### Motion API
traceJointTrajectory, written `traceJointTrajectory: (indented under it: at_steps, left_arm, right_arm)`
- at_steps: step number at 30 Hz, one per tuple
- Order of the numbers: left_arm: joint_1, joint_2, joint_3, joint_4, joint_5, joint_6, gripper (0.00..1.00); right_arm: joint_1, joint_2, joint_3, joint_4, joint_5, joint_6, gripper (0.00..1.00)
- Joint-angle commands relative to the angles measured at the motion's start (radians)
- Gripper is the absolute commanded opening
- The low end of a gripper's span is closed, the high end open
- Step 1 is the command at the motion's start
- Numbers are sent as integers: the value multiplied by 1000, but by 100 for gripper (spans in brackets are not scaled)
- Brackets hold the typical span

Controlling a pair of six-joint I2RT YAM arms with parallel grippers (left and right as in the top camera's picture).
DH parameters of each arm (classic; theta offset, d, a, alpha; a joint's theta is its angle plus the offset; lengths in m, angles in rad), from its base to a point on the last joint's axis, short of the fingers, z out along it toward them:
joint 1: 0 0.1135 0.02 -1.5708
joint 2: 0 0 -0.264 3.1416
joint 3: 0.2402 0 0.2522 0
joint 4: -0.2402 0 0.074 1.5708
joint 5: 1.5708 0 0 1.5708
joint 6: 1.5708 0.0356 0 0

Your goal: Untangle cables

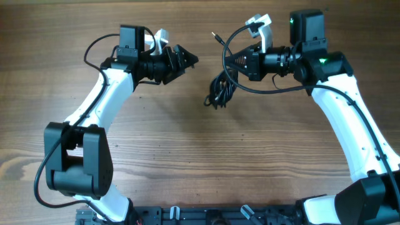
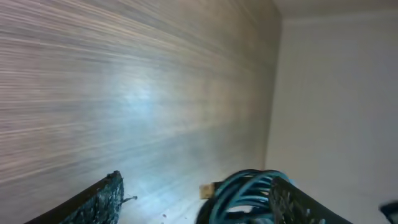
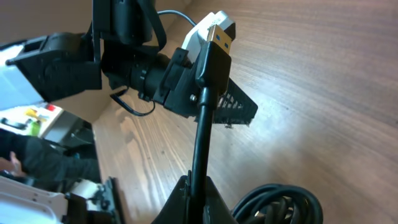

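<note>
A dark tangle of the cables (image 1: 220, 89) hangs from my right gripper over the table's middle, between the two arms. My right gripper (image 1: 229, 63) is shut on one black strand (image 3: 200, 134). The strand rises straight from the closed fingers (image 3: 214, 199) to a USB plug (image 3: 217, 36) at its free end. The rest of the coil (image 3: 283, 202) hangs just below the jaws. My left gripper (image 1: 190, 58) hovers up and to the left of the tangle, open with nothing between its fingers (image 2: 102, 198). The coil (image 2: 245, 190) shows beside its right finger, apart from it.
The wooden table (image 1: 187, 150) spreads bare under the tangle. The arms' own thicker black wires (image 1: 100, 47) loop above each wrist. The table's far edge and a pale wall (image 2: 336, 93) show in the left wrist view. The arm bases (image 1: 87, 162) stand near the front.
</note>
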Motion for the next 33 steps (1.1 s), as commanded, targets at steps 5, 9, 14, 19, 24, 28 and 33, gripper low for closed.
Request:
traceJointTrajectory:
  at_steps: [5, 9, 14, 19, 24, 28, 33]
  left_arm:
    - [-19, 5, 1, -2, 26, 24, 73]
    - [-19, 5, 1, -56, -71, 25, 73]
    - [-19, 5, 1, -134, -177, 25, 73]
    - [-19, 5, 1, -158, -182, 25, 73]
    - [-19, 5, 1, -171, -186, 50, 72]
    - [-20, 5, 1, -175, -186, 50, 72]
    - [-20, 5, 1, -179, -206, 59, 71]
  right_arm:
    - [2, -15, 10, -90, 283, 356, 4]
    - [2, -14, 10, -211, 552, 431, 4]
    - [8, 6, 4, -320, 635, 424, 4]
    - [56, 121, 4, -358, 707, 425, 4]
    - [101, 300, 4, -171, 689, 428, 4]
    - [117, 454, 4, 113, 572, 429, 5]
    - [99, 484, 23, 282, 484, 450, 71]
